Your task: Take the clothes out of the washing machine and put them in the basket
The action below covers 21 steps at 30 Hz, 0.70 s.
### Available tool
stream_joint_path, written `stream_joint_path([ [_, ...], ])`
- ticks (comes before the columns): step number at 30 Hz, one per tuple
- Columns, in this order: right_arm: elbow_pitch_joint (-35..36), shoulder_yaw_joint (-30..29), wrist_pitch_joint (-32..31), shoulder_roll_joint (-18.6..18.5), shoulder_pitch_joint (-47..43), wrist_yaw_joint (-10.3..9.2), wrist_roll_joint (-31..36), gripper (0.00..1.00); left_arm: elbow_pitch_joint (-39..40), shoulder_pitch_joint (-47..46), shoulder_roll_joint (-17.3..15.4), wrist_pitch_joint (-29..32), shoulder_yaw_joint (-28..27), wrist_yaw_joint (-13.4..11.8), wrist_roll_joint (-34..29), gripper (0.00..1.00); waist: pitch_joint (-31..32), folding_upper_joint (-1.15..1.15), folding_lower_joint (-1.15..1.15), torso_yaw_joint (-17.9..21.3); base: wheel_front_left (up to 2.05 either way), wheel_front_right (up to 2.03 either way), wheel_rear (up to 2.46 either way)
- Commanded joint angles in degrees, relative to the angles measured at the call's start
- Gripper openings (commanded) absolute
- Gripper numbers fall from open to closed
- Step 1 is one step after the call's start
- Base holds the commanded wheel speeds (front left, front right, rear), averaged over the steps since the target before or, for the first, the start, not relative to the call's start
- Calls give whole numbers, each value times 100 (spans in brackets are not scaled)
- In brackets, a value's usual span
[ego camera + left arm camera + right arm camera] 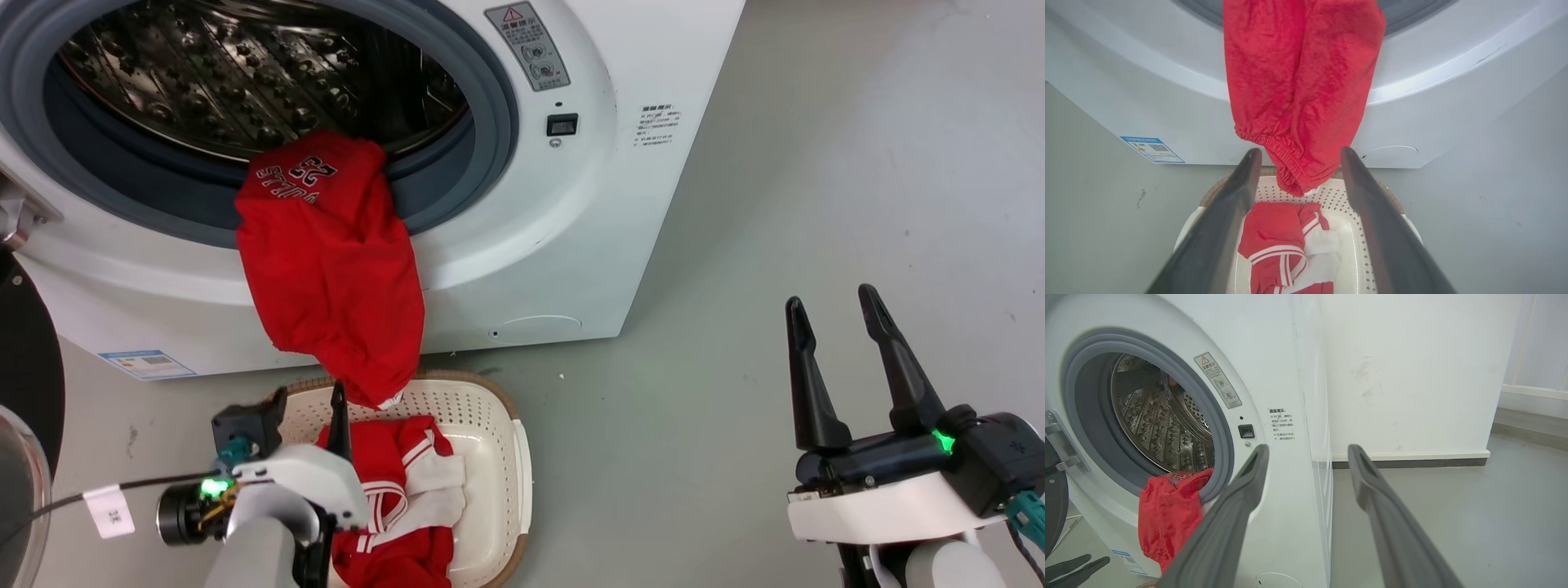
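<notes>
A red garment (331,261) is hanging out of the washing machine (571,245), its hem dangling over the basket (498,457) on the floor (735,408) — more red-and-white clothes (400,490) are lying inside. The left gripper (1298,155) is hovering over the basket near the hem, jaws apart and empty. The right gripper (829,295) is hanging off to the side, jaws wide.

A: What kind of place?
B: Laundry corner in a bare room. Front-loading washing machine (571,245) stands straight on a smooth grey floor (816,163), with the basket (494,441) on the floor just in front.
A: Home or lab?
B: Cannot tell. Plain white wall (1412,375) with scuff marks, grey skirting (1412,462), blue-edged label (147,363) on the machine front.
</notes>
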<state>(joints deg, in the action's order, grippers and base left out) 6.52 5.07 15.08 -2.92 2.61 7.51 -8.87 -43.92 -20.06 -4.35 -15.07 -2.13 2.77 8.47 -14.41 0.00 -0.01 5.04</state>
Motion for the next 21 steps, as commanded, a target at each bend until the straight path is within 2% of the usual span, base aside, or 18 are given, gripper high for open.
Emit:
stream_joint_path([
  [1, 22, 1, 13, 8, 64, -4, -37, 100, 67, -129, 18, -15, -44, -17, -35, 100, -57, 0, 1, 16, 0, 0, 0],
  [9, 106, -33, 13, 8, 383, -4, -84, 100, -263, -1101, -149, -15, -209, -26, -177, 100, -615, 0, 1, 187, 0, 0, 0],
  [21, 206, -80, 13, 8, 862, -4, -196, 100, -1476, -2631, -643, -15, -253, -171, -322, 100, -1519, 0, 1, 562, 0, 0, 0],
])
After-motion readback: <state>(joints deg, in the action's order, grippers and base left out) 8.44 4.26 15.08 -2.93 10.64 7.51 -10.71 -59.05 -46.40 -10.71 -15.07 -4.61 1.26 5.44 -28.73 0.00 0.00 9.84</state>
